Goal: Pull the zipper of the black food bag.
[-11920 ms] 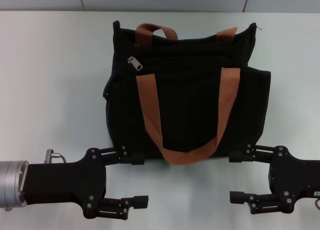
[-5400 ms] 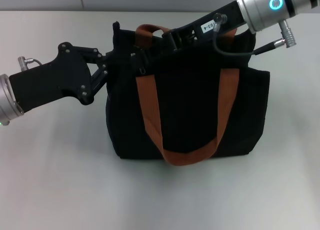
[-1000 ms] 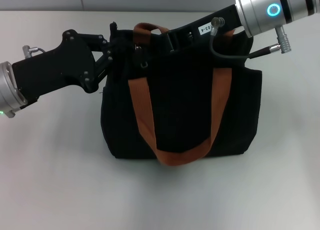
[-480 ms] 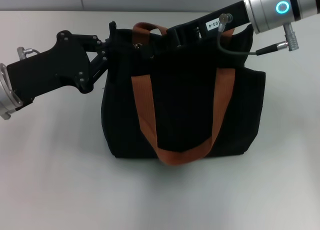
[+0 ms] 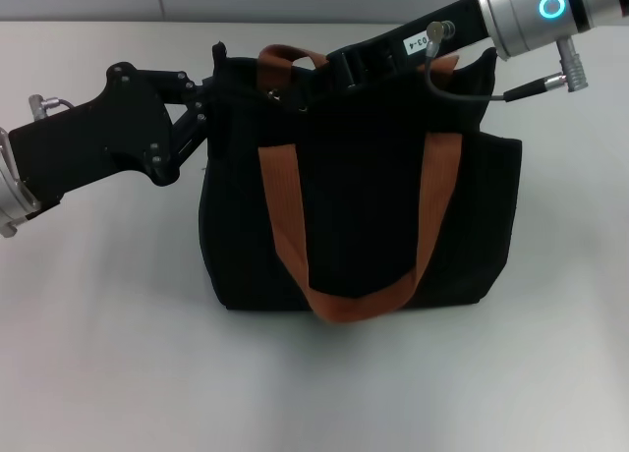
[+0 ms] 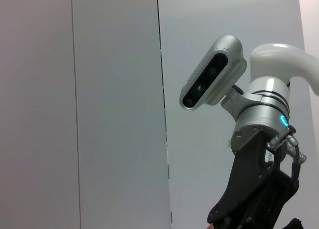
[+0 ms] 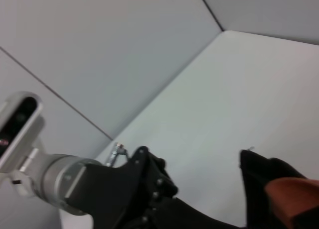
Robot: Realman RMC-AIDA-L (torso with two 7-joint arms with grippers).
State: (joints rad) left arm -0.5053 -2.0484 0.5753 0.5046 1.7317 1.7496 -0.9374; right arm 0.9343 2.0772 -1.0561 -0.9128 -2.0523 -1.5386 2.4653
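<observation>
— Where was the black food bag [image 5: 373, 187]?

— Upright on the tabletop [image 5: 98, 324]. My left end effector [image 5: 211, 103] pinched its top corner; my right end effector [image 5: 310, 84] sat at the zipper line. Right grip: I couldn't tell.

My head camera looks down on the white bench [image 5: 98, 354]; the left wrist camera tilts upward and the right one looks down across the table, each catching the opposite arm.

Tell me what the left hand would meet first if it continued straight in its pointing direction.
Probably the black food bag: the left hand already points into its upper left corner; contact is unclear.
</observation>
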